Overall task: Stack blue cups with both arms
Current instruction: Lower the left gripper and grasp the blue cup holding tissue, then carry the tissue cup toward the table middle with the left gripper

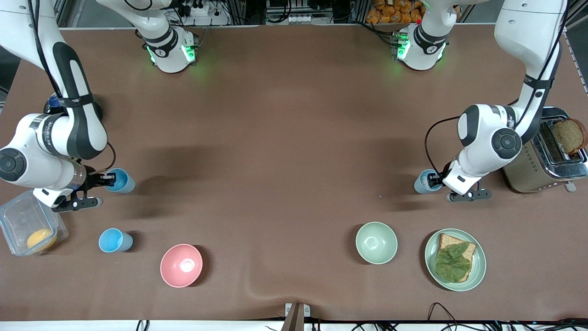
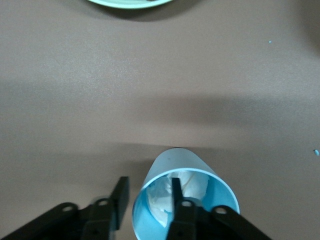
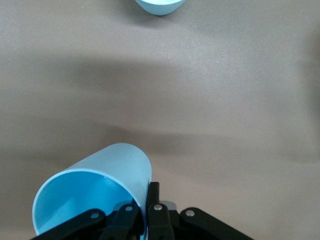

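Note:
Three blue cups show. One cup (image 1: 123,180) stands toward the right arm's end; my right gripper (image 1: 108,177) is shut on its rim, one finger inside and one outside (image 3: 148,194), the cup (image 3: 112,162) tilted in the right wrist view. A second cup (image 1: 113,240) stands free nearer the front camera, and its edge shows in the right wrist view (image 3: 159,5). The third cup (image 1: 423,182) stands toward the left arm's end with something white and crumpled inside (image 2: 187,185). My left gripper (image 1: 433,181) straddles its wall, open (image 2: 148,189), one finger inside and one outside.
A pink bowl (image 1: 181,265) and a pale green bowl (image 1: 376,242) sit near the front edge. A green plate (image 1: 477,271) holds bread and lettuce. A toaster (image 1: 528,174) with a bread slice stands beside the left arm. A clear container (image 1: 18,216) lies by the right arm.

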Tool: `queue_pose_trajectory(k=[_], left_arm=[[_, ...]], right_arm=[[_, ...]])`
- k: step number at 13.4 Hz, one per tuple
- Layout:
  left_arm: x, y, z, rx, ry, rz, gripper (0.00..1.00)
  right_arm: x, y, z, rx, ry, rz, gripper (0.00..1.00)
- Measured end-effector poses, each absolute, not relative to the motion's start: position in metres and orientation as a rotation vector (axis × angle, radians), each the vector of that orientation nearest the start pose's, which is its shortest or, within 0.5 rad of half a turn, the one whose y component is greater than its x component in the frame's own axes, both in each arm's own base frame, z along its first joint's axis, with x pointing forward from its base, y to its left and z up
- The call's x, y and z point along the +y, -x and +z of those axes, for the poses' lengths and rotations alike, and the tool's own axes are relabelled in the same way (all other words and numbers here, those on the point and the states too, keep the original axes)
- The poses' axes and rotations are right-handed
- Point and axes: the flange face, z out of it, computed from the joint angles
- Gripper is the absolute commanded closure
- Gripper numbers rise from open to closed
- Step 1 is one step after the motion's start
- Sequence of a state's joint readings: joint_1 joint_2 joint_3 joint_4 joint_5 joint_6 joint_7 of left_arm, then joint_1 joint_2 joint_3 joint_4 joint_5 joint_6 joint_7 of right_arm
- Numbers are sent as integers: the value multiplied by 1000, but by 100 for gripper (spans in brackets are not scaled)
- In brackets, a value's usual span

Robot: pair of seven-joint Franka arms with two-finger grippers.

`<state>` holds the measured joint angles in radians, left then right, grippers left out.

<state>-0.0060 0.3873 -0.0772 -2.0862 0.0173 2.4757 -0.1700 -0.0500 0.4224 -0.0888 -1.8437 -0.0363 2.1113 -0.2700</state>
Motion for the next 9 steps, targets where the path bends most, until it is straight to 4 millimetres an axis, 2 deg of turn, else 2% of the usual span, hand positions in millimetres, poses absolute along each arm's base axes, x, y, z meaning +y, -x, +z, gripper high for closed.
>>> queue_pose_trajectory(k=[5, 7, 9], left_arm=[[-59, -585, 240, -102, 3165, -10, 100], [-74, -585, 242, -129, 3175, -14, 100], [-99, -584, 248, -154, 3192, -25, 100]], right_arm=[[-85, -617, 286, -248, 3155, 261, 100], [-85, -617, 286, -248, 3155, 261, 100], [-85, -617, 286, -249, 3155, 261, 100]])
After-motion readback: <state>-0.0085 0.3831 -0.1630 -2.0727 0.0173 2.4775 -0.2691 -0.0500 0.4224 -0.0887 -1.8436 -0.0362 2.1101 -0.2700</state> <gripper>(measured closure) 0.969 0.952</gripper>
